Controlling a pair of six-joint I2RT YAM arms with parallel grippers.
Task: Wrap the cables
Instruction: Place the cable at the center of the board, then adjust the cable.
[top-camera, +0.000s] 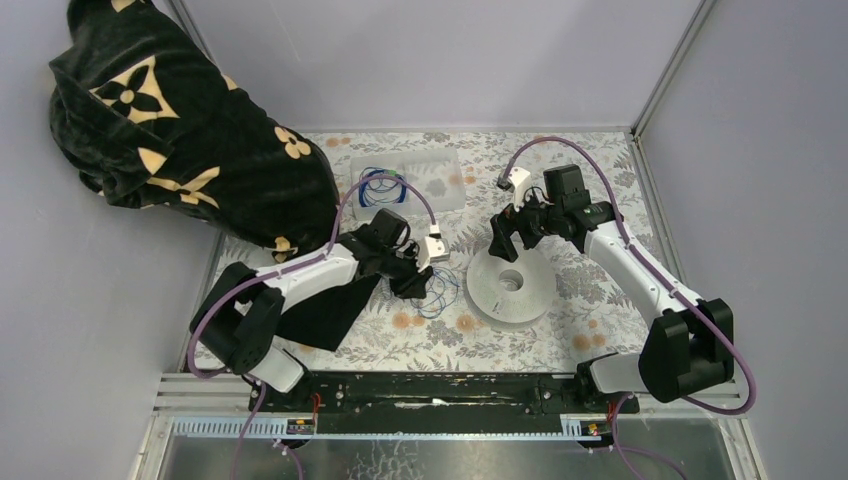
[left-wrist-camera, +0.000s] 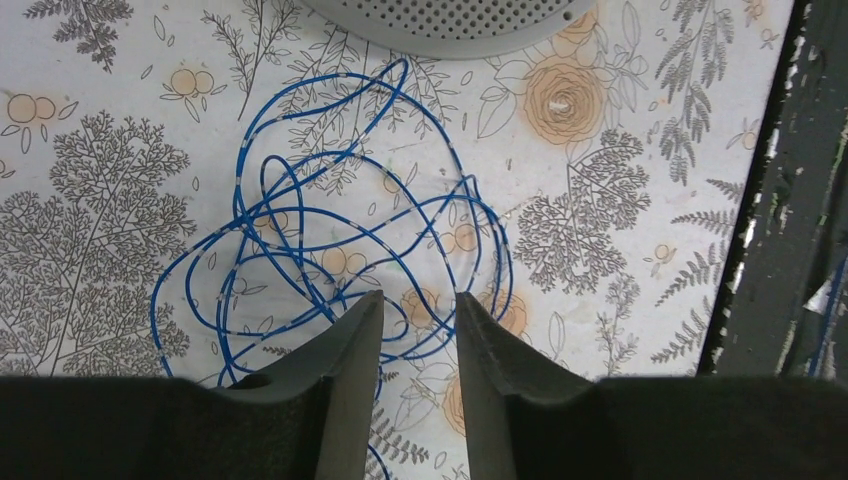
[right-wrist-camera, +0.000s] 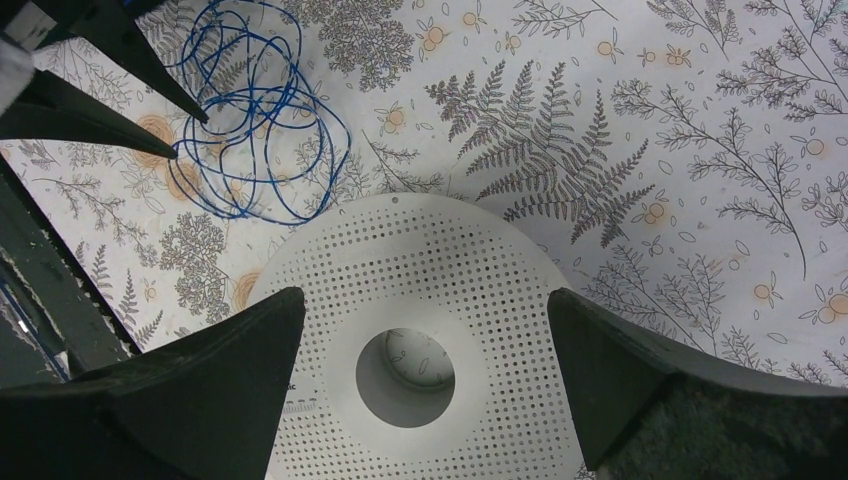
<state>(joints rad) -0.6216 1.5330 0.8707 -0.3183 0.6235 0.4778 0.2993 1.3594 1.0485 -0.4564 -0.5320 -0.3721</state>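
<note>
A clear shallow tray (top-camera: 450, 165) sits beyond the left claw (left-wrist-camera: 418, 295), further from the arm bases, and holds a few coiled blue cables (top-camera: 378, 186) at its left end. The loose cable tangle (left-wrist-camera: 330, 240) lies flat on the worktop (top-camera: 470, 335) right under and just ahead of the left claw's tips. The jaws stand partly open with a narrow gap, strands running beneath the gap and behind both fingers, but none visibly pinched. To that claw's right, just beside the tangle, lies a round white perforated disc (right-wrist-camera: 420, 270) with a hole in its middle. The right claw (right-wrist-camera: 425, 300) hovers above the disc, spread as wide as it goes, one finger to either side of the disc's hole, gripping nothing. The worktop is covered in a pale print of grey ferns and orange flowers. Left of the left claw and beyond it, a black cloth (top-camera: 170, 130) with cream flower motifs is heaped against the grey wall (top-camera: 430, 60).
</note>
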